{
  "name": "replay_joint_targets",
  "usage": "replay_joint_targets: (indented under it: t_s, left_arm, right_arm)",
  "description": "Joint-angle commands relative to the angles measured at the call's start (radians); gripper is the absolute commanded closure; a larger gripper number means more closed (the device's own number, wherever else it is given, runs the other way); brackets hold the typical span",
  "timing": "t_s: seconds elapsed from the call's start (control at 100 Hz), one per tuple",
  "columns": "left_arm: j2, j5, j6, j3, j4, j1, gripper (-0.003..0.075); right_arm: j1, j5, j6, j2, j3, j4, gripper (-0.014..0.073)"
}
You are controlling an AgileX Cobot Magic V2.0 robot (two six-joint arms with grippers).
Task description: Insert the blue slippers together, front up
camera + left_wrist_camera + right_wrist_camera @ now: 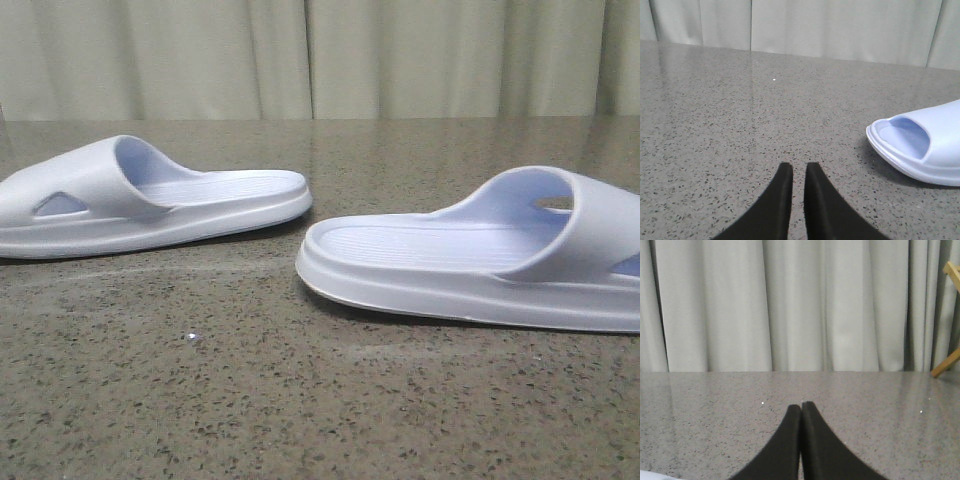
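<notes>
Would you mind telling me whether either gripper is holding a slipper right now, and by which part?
Nothing is held. The left gripper and right gripper are empty; both pale blue foam slippers lie untouched.

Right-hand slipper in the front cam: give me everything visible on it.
The right-hand slipper is a very pale blue-white slide that looks like moulded foam, with a thick sole, a ribbed footbed and a wide strap with a side cutout. It lies sole-down on the speckled stone table, strap end towards the right, and its far end is cut off by the frame edge. It sits apart from the other slipper. Nothing but the table touches it, and no jaws are near it.
</notes>
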Motion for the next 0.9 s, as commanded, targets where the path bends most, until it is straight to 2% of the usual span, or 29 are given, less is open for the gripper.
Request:
replay_joint_targets:
  t_s: [0.0, 0.09, 0.28, 0.38, 0.71, 0.78, 0.89]
  left_arm:
    - [-0.012, -0.075, -0.009, 0.009, -0.004, -0.007, 0.0705]
    - [-0.012, -0.075, -0.009, 0.009, -0.004, -0.007, 0.0705]
    - [-0.012, -0.075, -0.009, 0.009, -0.004, -0.007, 0.0705]
    - [-0.012, -0.081, -0.009, 0.009, -0.031, -0.007, 0.0705]
    - [-0.012, -0.239, -0.009, 0.003, -0.612, -0.007, 0.0705]
    - [-0.012, -0.264, -0.009, -0.008, -0.648, -0.007, 0.0705]
    - [-0.005, -0.253, -0.009, -0.058, -0.640, -0.007, 0.0705]
  right_arm:
    - [-0.006, -0.014, 0.003, -0.014, 0.021, 0.037, 0.0673]
    - [-0.006, 0.037, 0.003, -0.014, 0.021, 0.037, 0.0673]
    - [-0.006, 0.016, 0.003, -0.014, 0.021, 0.048, 0.0673]
    - [-0.006, 0.021, 0.004, -0.014, 0.021, 0.139, 0.0673]
    - [-0.006, 0.022, 0.004, -0.014, 0.018, 0.521, 0.0673]
    - [-0.006, 0.027, 0.004, -0.014, 0.007, 0.576, 0.0673]
    - [-0.006, 0.067, 0.000, -0.012, -0.037, 0.568, 0.0672]
